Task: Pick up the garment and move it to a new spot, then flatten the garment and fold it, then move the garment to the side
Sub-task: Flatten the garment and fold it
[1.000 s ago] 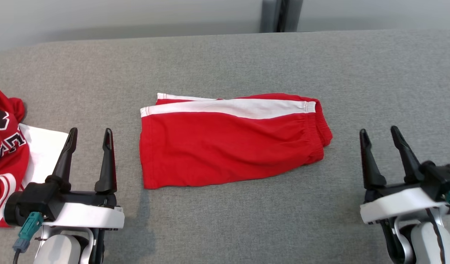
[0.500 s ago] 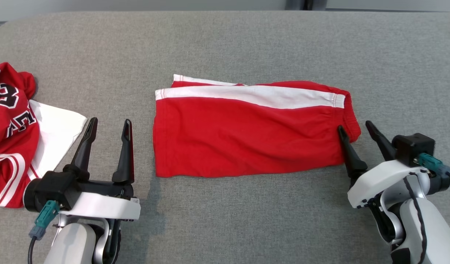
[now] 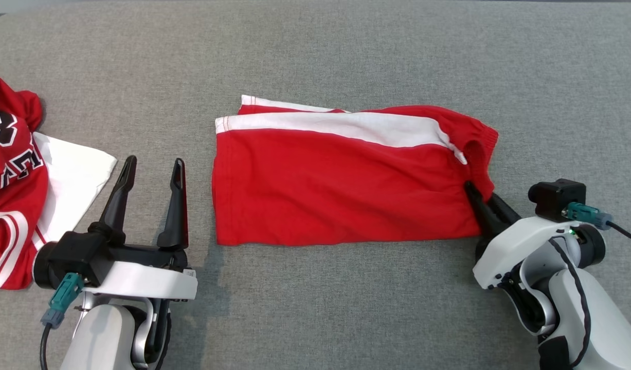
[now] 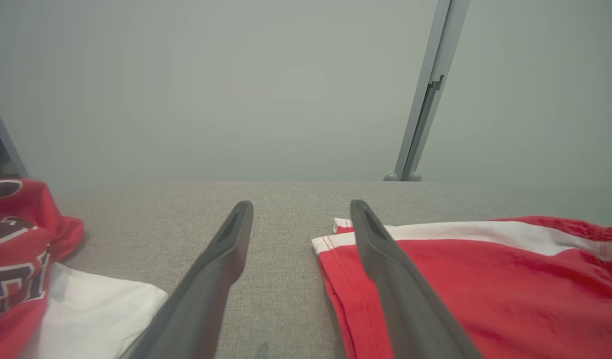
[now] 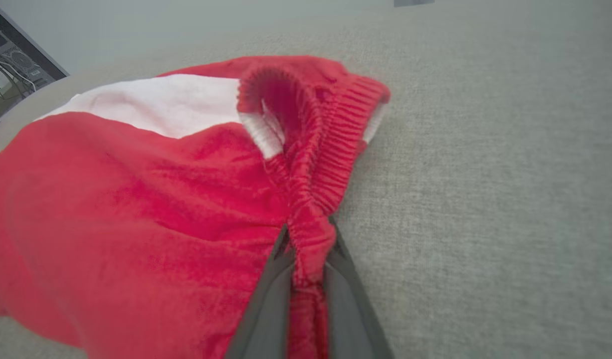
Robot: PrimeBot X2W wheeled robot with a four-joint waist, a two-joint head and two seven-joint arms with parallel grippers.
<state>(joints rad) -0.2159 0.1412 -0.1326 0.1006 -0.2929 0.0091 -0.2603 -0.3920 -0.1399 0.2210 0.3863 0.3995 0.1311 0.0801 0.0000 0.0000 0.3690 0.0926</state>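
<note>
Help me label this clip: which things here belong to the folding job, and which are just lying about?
Part of the job:
- shorts, red with a white stripe
- right pincer, shut on the shorts' waistband
- left pincer, open, beside the shorts

Lying about:
- jersey, red, crumpled at the left
- white cloth beside it

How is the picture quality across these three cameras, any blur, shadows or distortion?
Head view: even soft light, sharp, faint shadow beside the left gripper on the grey table. Left wrist view: the near fingers look soft. Right wrist view: wide-angle stretch swells the shorts; the waistband is crisp.
</note>
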